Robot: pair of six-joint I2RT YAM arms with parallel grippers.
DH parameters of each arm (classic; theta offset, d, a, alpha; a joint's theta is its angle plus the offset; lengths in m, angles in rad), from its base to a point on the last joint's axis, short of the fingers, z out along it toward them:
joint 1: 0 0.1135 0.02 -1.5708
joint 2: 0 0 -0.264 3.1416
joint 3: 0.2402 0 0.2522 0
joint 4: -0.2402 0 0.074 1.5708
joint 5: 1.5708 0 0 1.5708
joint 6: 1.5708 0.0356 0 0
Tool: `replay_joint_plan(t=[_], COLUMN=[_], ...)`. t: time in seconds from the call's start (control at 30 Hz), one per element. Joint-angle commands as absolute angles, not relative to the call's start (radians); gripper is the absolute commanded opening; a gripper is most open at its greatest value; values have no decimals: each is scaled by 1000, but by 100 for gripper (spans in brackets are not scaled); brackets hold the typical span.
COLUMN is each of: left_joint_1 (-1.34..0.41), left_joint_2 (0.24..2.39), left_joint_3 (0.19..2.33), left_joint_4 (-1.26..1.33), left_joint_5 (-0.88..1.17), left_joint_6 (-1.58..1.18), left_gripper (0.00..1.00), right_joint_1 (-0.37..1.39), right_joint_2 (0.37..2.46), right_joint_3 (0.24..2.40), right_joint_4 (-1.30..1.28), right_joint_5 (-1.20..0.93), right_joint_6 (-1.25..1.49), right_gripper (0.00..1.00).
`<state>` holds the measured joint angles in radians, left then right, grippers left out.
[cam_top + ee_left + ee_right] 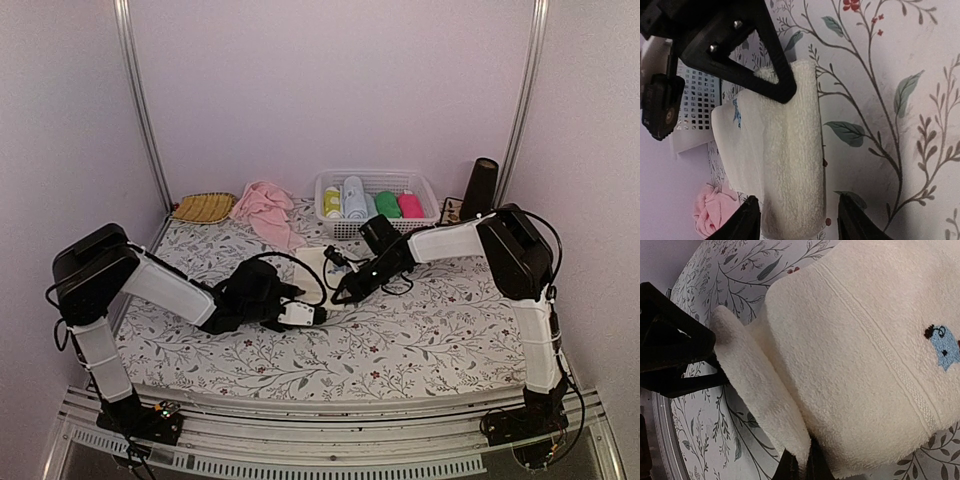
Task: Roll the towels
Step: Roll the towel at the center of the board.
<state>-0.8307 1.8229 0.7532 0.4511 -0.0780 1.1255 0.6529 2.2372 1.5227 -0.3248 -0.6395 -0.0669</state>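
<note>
The cream towel (785, 150), light, floppy terry with a woven band and a small blue motif, lies partly rolled on the floral tabletop (430, 330) just in front of the white basket (378, 180). It would likely sag and unroll unless held at the roll's ends. The right end effector (802, 465) is closed, pinching its folded edge. The left end effector (800, 220) stands part-open astride one end. The pink towel (265, 208) lies crumpled left of the basket.

Pale lilac walls (330, 90) enclose a table (430, 340) with a floral-printed top.
</note>
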Motion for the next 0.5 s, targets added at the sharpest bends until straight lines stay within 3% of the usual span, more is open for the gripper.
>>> replay_joint_plan(t=[0.0, 0.37, 0.47], left_joint_1=[-840, -837, -837], left_joint_2=[1873, 1992, 1999], left_joint_3=[785, 826, 829], left_joint_4=[453, 468, 442], left_joint_5=[-141, -239, -234], left_joint_6=[1158, 1190, 1179], left_gripper=[54, 45, 37], right_joint_1=[643, 643, 643], right_joint_2=[2276, 2271, 2272], right_joint_3=[1553, 1552, 1553], right_joint_4=[-362, -372, -371], right_joint_5=[-635, -644, -647], right_joint_6=[-87, -107, -110], right_gripper=[3, 3, 3])
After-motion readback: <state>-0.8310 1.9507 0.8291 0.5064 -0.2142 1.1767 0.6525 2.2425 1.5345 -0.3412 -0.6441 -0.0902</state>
